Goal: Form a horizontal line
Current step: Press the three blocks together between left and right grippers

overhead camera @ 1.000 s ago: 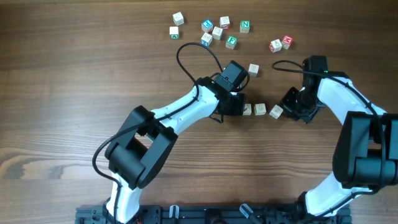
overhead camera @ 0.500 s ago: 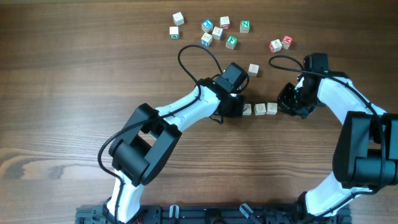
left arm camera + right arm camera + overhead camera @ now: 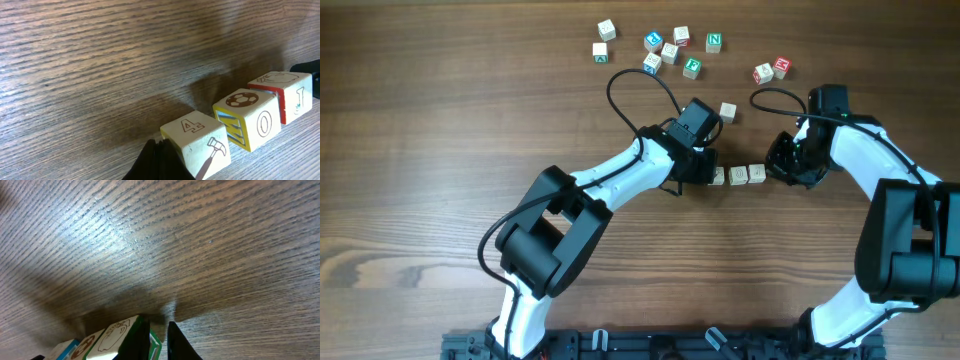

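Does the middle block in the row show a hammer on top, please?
No, the middle block shows a 0 on top; the hammer is on the nearest block.

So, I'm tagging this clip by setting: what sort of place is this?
Likely a robotics test bench, not a home: left arm and right arm over a wood-grain table, toy letter blocks scattered.

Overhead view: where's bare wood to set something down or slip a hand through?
Free: the table at far left, and the broad strip below the cube row. Crowded: lettered cubes up top; left gripper and right gripper flank the row.
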Motion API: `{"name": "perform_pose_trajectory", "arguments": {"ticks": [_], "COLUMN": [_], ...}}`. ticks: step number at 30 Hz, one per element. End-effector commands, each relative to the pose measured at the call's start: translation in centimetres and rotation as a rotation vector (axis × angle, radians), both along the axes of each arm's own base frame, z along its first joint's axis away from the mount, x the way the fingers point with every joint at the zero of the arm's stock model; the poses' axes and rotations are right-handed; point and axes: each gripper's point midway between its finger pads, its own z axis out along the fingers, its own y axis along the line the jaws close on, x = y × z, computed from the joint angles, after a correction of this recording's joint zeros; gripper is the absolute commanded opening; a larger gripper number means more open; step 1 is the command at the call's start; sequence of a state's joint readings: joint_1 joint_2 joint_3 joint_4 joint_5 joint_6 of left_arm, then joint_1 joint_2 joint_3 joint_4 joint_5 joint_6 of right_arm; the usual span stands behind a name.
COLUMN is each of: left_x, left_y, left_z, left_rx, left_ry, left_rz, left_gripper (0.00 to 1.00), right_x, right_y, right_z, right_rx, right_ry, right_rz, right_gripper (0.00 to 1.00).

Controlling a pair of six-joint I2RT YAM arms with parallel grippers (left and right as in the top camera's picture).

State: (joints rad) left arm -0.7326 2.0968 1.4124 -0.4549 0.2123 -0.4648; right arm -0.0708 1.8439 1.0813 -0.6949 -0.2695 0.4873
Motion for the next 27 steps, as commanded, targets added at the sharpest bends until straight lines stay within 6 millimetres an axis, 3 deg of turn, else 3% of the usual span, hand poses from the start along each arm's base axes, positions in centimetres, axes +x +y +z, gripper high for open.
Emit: {"name": "perform_pose_trajectory", "arguments": {"ticks": [1, 18, 27], "left_x": [-0.5, -0.7, -2.4], "left_y": [0.0, -0.6, -2.0], "left_z": [-0.8, -0.6, -0.6], "left_rx": [-0.004, -0.027, -0.026], "left_ry": [0.027, 0.047, 0.049], "left_rz": [-0.017, 0.015, -0.026], "left_gripper": [0.04, 0.04, 0.04], "right_x": [-0.4, -0.4, -0.4], "right_y": [0.5, 1.2, 1.2], "right_z": [0.0, 0.2, 0.2], "right_rx": [0.026, 0.064, 0.064], "right_ry": [0.006, -0.004, -0.003], "right_rz": [0.02, 0.048, 0.048], "right_gripper": [0.13, 0.13, 0.13]}}
